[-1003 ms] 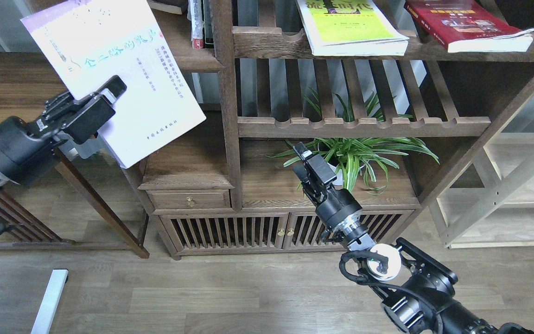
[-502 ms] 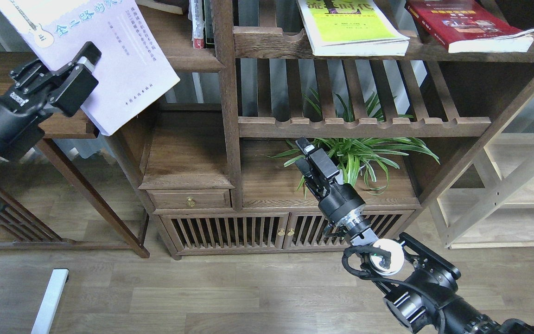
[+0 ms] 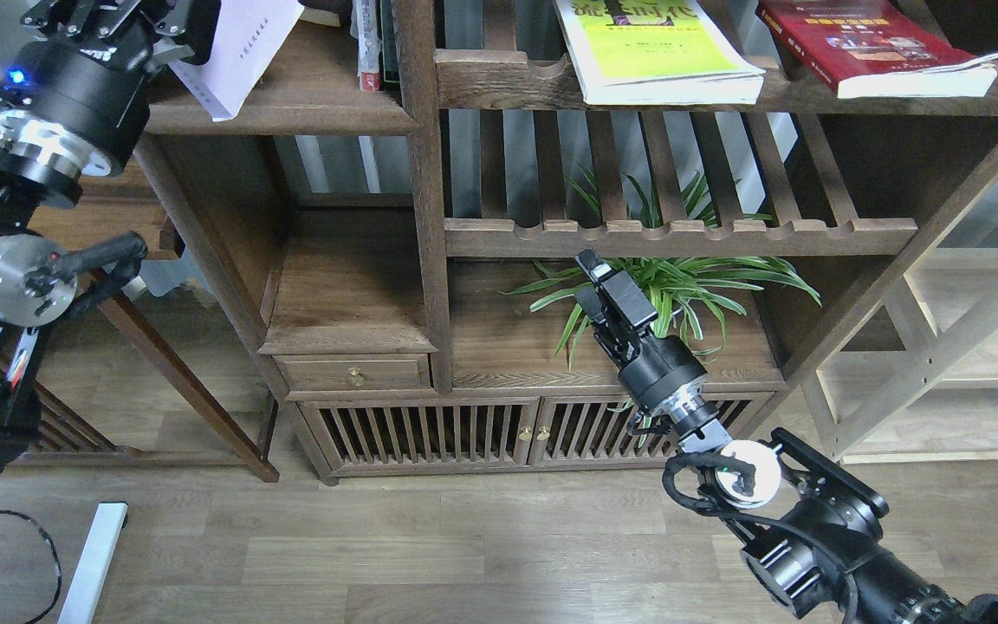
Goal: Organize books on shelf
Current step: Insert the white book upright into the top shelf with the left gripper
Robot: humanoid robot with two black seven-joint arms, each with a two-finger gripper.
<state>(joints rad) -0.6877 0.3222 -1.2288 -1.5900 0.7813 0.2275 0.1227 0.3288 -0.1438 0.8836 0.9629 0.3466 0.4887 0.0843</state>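
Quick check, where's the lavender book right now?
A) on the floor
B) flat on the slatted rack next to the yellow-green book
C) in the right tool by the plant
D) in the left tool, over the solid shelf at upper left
D: the left tool grips the lavender book, whose lower corner hangs over the solid shelf at upper left.

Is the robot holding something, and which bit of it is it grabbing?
Yes. The left gripper is clamped on the pale lavender book, near its lower edge, above the shelf. The right gripper holds nothing.
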